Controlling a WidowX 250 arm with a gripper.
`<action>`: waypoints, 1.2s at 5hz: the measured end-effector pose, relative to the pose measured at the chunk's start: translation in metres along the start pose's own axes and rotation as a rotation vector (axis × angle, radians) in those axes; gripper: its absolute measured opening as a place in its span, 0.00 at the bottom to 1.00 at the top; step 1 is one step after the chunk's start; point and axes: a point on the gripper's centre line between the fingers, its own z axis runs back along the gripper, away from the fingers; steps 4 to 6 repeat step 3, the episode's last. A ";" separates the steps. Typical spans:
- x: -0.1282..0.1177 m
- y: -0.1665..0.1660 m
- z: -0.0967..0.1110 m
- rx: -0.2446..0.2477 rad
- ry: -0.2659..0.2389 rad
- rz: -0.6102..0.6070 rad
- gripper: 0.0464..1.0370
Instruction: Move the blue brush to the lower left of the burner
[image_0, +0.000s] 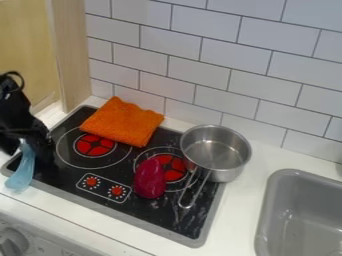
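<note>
The black gripper (28, 147) is seen at the left edge of the frame, hung over the left side of the black stovetop (189, 220). Whether it is closed on anything cannot be told. The blue brush (22, 172) is seen at the left, just below the middle of the frame, its upper end right at the gripper and its wide lower end placed over the stovetop's left rim. An orange cloth (122, 121) is laid across the stovetop's back, left of the frame's center, with part of the upper-left burner (95, 145) covered. A dark red object (149, 179) is set over part of the right burner (175, 167), near the center. Beside it, a metal saucepan (224, 155) is placed with its handle pointed toward the bottom of the frame. A gray sink (300, 220) is seen at the lower right.
</note>
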 end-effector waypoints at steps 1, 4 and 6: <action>0.009 -0.012 0.011 0.001 -0.019 -0.037 0.96; 0.029 -0.022 0.038 0.053 -0.033 -0.096 0.96; 0.029 -0.022 0.038 0.053 -0.033 -0.096 0.96</action>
